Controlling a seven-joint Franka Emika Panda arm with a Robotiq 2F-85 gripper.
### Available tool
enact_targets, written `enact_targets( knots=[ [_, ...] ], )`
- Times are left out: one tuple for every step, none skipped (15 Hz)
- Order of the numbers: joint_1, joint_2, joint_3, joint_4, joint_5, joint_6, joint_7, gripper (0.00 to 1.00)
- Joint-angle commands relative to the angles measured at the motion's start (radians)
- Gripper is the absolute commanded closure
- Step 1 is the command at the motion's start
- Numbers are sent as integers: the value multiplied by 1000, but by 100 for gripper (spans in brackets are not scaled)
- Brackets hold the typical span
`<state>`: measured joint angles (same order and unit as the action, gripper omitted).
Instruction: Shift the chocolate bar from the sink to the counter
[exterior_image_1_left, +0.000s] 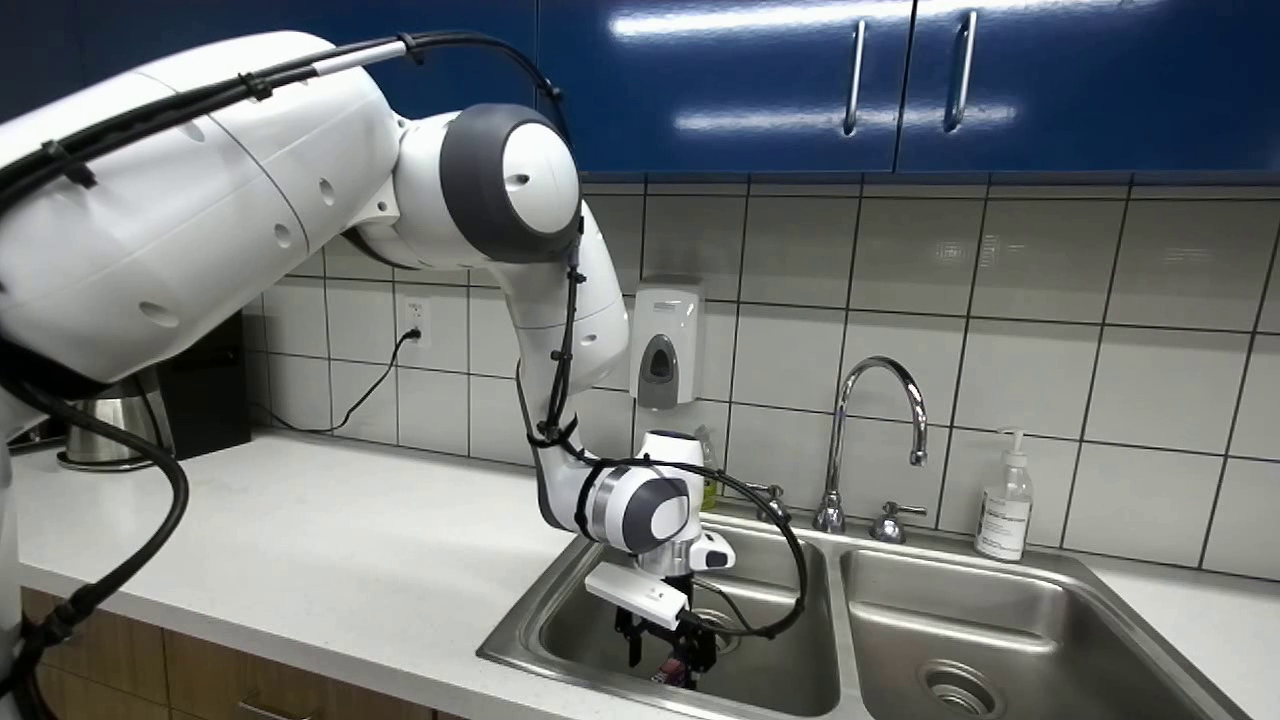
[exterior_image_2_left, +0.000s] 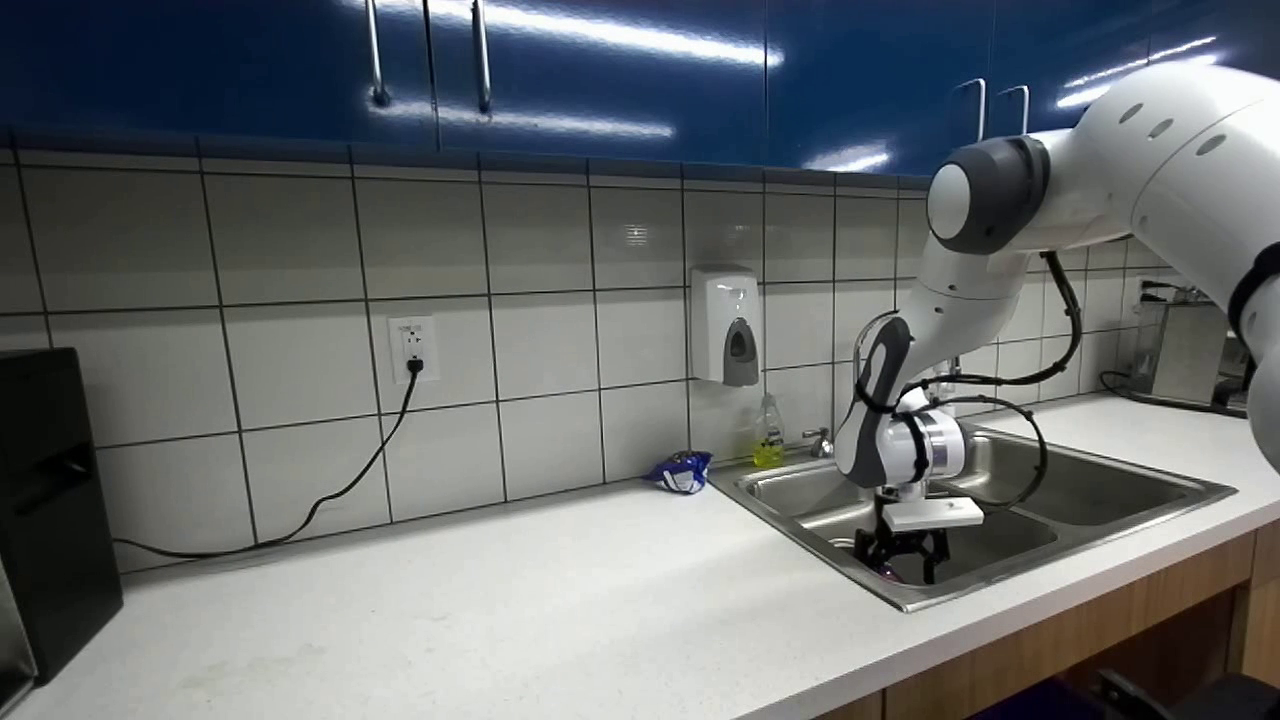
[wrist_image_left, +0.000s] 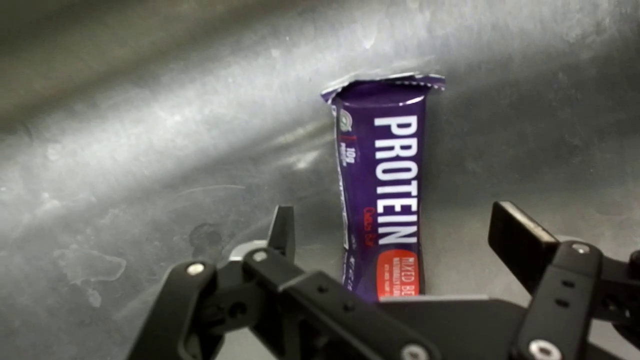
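Inside the stainless-steel double-basin sink (exterior_image_1_left: 843, 620), in the basin (exterior_image_1_left: 785, 665) on the side of the white-and-grey wall dispenser (exterior_image_1_left: 668, 335), lies the chocolate bar (wrist_image_left: 382, 180), a flat purple-wrapped bar with white "PROTEIN" lettering and a red patch. Over it hangs the black two-fingered gripper (wrist_image_left: 393, 220) of the white jointed arm (exterior_image_1_left: 540, 180), its fingers (wrist_image_left: 284, 232) wide apart, one to either side of the wrapper, with bare steel showing in both gaps, so nothing is held. The gripper's own body hides the bar's lower end in the wrist view, and how high the fingertips stand over the steel cannot be told. The step in hand looks like lining up for the grasp: the bar runs lengthwise between the fingers, close to centred, so little sideways correction seems needed. The next move likely calls for a slight descent, should the tips be too high, then closing squarely across the wrapper. From there the bar must rise clear of the sink's metal rim before any swing towards the long, smooth, white table (exterior_image_2_left: 480, 620) that serves as the counter, preferably to a spot away from the glossy blue packet (exterior_image_2_left: 682, 472) near the sink's corner.
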<state>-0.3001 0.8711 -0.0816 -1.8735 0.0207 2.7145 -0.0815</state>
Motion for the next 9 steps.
enact_targets(
  knots=[
    [-9,3,0,11,15,-20,-12,0],
    [-9,5,-2,13,15,-22,-11,0],
    [-9,7,-4,15,15,-24,-10,0],
    [-9,8,-5,16,15,-24,-9,0],
    [-9,8,-6,17,15,-25,-9,0],
    [-8,9,-7,18,14,-26,-9,0],
    [-8,10,-7,20,14,-28,-8,0],
    [-7,10,-8,21,14,-30,-7,0],
    [-7,11,-7,23,15,-32,-7,11]
  ],
)
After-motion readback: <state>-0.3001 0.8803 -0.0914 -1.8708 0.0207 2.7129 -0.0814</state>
